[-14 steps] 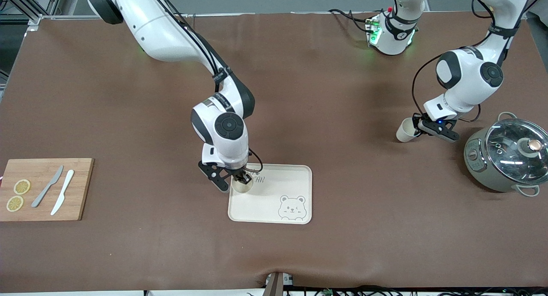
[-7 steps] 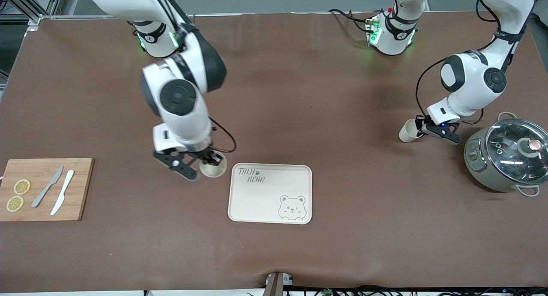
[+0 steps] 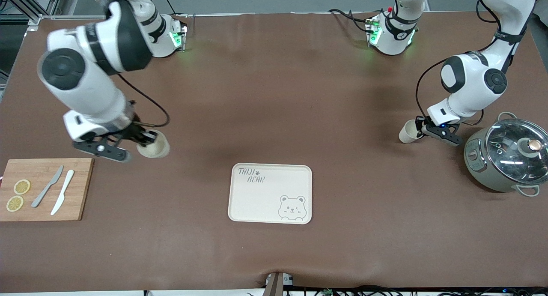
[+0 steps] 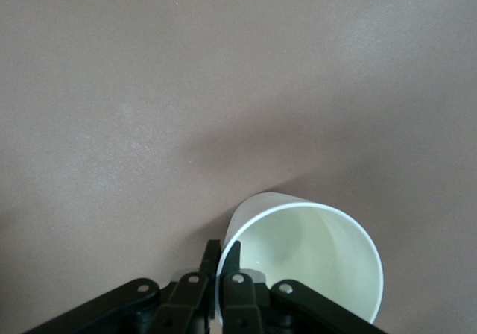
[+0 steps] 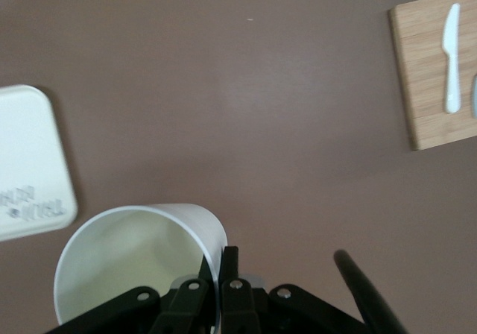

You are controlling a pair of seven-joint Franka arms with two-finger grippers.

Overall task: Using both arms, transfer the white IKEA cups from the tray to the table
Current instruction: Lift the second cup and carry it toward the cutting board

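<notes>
right gripper (image 3: 147,137): pinched tight on the rim of one white cup (image 3: 153,146), one finger inside and one outside. It's up in the air over bare table, between the tray and the cutting board (image 3: 46,189), toward the right arm's end.
right wrist view: same cup (image 5: 138,263) with the fingers (image 5: 227,274) clamped on its wall; tray corner (image 5: 30,162) and the board with a white knife (image 5: 451,58) show below.
left gripper (image 3: 424,127): clamped on the rim of the other white cup (image 3: 409,131), well away from the tray, toward the left arm's end, just beside the pot (image 3: 505,154).
left wrist view: cup (image 4: 302,263) gripped, tilted, low over the table.
tray (image 3: 270,193): bear tray, no cups on it.
</notes>
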